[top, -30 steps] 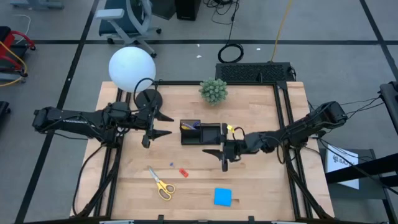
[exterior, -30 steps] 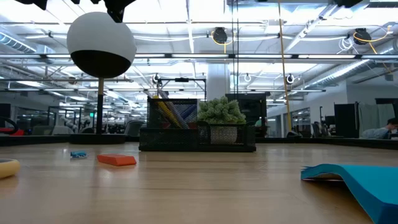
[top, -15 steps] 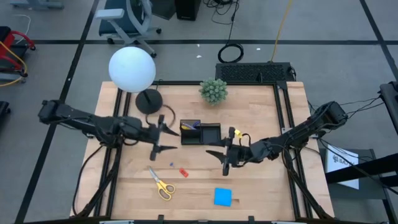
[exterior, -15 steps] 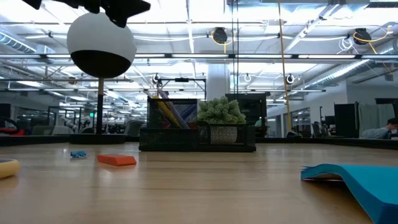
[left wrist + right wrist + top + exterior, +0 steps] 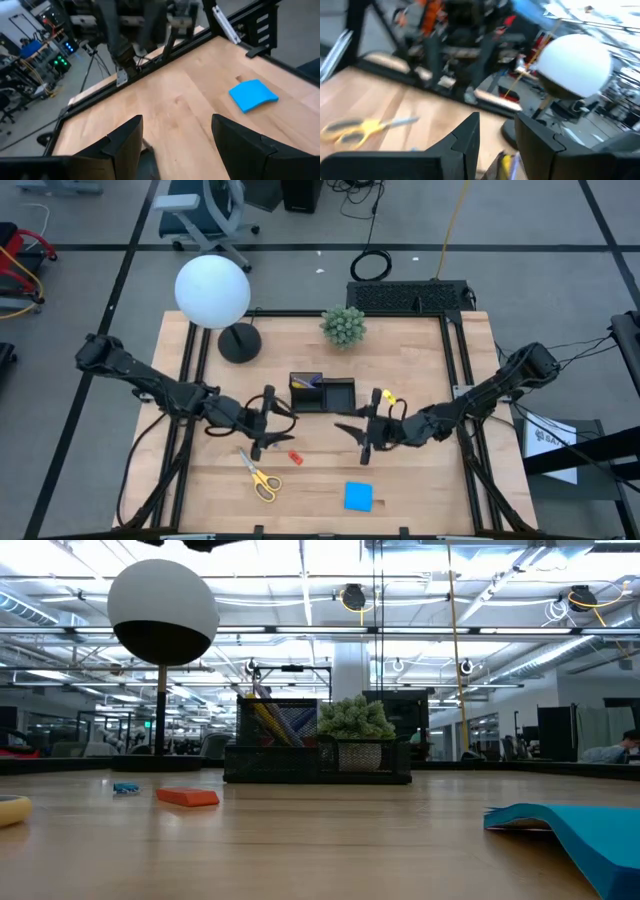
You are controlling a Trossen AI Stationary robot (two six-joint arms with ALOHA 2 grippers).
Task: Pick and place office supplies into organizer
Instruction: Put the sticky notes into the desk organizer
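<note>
- Left tool (image 5: pixel 262 436), fingers spread, we see above the red piece (image 5: pixel 295 457), empty.
- Right tool (image 5: pixel 363 434) is open near the organizer (image 5: pixel 322 394) at the table (image 5: pixel 420 480) middle.
- Scissors (image 5: pixel 259 474) and note pad (image 5: pixel 358 496) lie near the front edge.

Bare table (image 5: pixel 420 480) lies around the blue pad (image 5: pixel 359 496); the organizer (image 5: pixel 322 394) blocks the middle.

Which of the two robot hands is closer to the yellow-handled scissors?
The left gripper. It hangs just above the yellow-handled scissors, open and empty, while the right gripper is farther off, past the small red piece.
</note>
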